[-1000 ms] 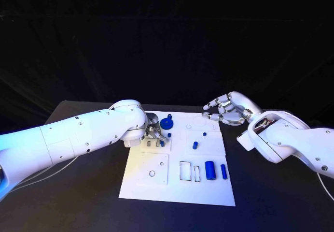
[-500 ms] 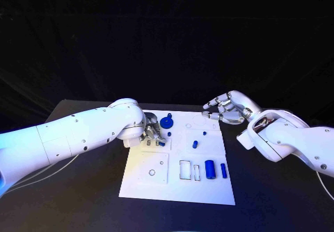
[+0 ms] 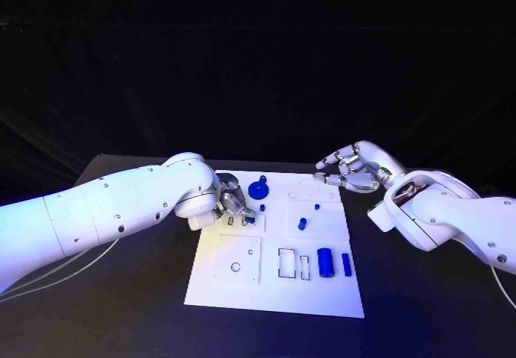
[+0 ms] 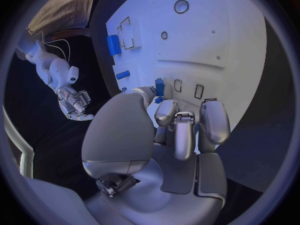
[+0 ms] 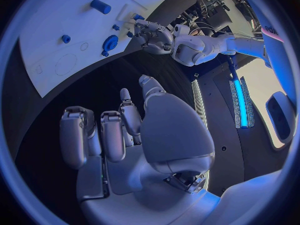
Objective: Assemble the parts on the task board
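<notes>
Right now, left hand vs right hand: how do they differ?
The left hand is down over the task board, fingers curled at a small blue part; the right hand is past the board's far right corner, over the black table, holding nothing. Whether the left grips the part is unclear. Both are silver.

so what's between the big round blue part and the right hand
In the head view, only bare white task board with a faint circle outline lies between the round blue part and the right hand.
</notes>
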Robot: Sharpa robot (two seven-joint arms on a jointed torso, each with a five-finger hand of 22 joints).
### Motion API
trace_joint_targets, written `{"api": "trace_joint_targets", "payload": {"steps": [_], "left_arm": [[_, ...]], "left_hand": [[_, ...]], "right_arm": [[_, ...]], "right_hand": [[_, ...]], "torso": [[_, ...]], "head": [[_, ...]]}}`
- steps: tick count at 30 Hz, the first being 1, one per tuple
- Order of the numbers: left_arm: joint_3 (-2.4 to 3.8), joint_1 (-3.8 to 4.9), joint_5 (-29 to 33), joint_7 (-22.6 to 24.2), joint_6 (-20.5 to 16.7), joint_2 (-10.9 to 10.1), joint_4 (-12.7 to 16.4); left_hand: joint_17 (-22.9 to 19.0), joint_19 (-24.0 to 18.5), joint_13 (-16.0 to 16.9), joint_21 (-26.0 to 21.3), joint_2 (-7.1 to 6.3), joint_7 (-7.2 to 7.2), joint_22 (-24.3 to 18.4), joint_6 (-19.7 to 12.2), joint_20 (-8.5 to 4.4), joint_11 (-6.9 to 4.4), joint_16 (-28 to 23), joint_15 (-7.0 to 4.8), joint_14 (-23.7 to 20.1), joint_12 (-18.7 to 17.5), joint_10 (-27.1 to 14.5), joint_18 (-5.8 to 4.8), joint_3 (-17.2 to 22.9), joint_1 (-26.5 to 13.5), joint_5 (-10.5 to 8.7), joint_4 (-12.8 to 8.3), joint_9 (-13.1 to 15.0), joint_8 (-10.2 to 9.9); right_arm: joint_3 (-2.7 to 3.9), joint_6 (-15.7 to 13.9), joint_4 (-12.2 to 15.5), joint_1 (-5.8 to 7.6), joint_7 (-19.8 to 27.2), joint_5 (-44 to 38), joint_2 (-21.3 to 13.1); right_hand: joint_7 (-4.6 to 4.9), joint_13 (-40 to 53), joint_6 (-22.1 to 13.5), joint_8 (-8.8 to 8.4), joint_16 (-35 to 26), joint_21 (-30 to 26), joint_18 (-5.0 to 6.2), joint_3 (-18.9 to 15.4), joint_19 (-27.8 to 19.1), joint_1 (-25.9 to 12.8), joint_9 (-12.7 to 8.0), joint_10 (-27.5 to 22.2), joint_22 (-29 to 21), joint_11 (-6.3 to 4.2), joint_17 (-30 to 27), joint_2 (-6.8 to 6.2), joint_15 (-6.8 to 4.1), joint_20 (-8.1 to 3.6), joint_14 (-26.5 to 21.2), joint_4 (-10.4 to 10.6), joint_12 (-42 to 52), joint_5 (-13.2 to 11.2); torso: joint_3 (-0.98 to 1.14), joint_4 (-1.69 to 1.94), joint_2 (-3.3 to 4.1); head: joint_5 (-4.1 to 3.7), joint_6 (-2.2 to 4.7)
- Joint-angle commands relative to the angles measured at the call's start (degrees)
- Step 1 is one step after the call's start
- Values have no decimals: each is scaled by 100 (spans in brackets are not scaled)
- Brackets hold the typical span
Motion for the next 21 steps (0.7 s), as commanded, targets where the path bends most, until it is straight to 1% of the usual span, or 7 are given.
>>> {"api": "trace_joint_targets", "payload": {"steps": [1, 5, 8, 9, 11, 16, 21], "left_arm": [[6, -5, -5, 71, -389, -56, 87], [4, -31, -296, 75, -466, -124, 163], [0, -58, -481, 76, -506, -155, 207], [-1, -69, -543, 76, -528, -163, 220], [-3, -89, -643, 75, -566, -170, 235], [-6, -142, -831, 65, -609, -163, 242], [-8, -179, -974, 46, -594, -128, 225]], "left_hand": [[1297, -20, 18, 35, 3, -14, 12, -28, 10, -15, 12, 32, 531, 5, 56, -83, 1052, -67, -8, -1005, 342, 25], [1299, -6, 31, 46, -20, -16, 34, -18, 8, -18, 13, 30, 532, 17, 71, -87, 1101, -86, -10, -1050, 362, 32], [1300, 7, 51, 56, -37, -18, 55, -7, 5, -20, 14, 26, 533, 37, 89, -91, 1140, -101, -12, -1084, 376, 37], [1301, 9, 54, 58, -41, -18, 58, -5, 5, -20, 15, 26, 533, 39, 92, -91, 1146, -104, -12, -1090, 379, 39], [1302, 32, 78, 74, -54, -20, 93, 3, 2, -23, 16, 23, 533, 63, 110, -98, 1171, -118, -13, -1112, 389, 42], [1303, 61, 101, 95, -70, -24, 136, 18, -2, -27, 16, 19, 534, 86, 133, -107, 1212, -146, -14, -1141, 405, 49], [1303, 86, 121, 113, -83, -28, 173, 28, -5, -31, 16, 16, 534, 106, 151, -114, 1238, -171, -15, -1160, 418, 54]], "right_arm": [[1, 26, -6, -4, 37, 7, -8], [1, 22, -6, -4, 39, 9, -19], [1, 20, -6, -4, 41, 10, -24], [1, 19, -6, -4, 42, 10, -25], [1, 18, -5, -4, 43, 11, -27], [0, 21, -5, -5, 45, 11, -25], [0, 22, -7, -7, 48, 11, -26]], "right_hand": [[0, -5, -47, 23, -37, -38, 69, -29, 16, -49, 9, -13, 961, -32, 644, 26, -40, -48, 385, -3, -26, 22], [1, -9, -49, 23, -40, -39, 69, -32, 16, -56, 9, -17, 960, -31, 640, 26, -40, -48, 384, 2, -30, 28], [1, -9, -49, 23, -40, -39, 69, -32, 16, -56, 9, -17, 960, -31, 640, 26, -40, -48, 384, 2, -30, 28], [1, -9, -49, 23, -40, -39, 69, -32, 16, -56, 9, -17, 960, -31, 640, 26, -40, -48, 384, 2, -30, 28], [1, -9, -49, 23, -40, -39, 69, -32, 16, -56, 9, -17, 960, -31, 640, 26, -40, -48, 384, 2, -30, 28], [1, -9, -49, 23, -40, -39, 69, -32, 16, -56, 9, -17, 960, -31, 640, 26, -40, -48, 384, 2, -30, 28], [1, -9, -49, 23, -40, -39, 69, -32, 16, -56, 9, -17, 960, -31, 640, 26, -40, -48, 384, 2, -30, 28]], "torso": [[-1, 10, 0], [5, 12, -5], [-1, 13, -7], [6, 18, -9], [4, 18, -9], [0, -1, -3], [0, -3, -1]], "head": [[-9, -13], [6, -26], [13, -32], [11, -36], [19, -36], [43, -33], [45, -39]]}}
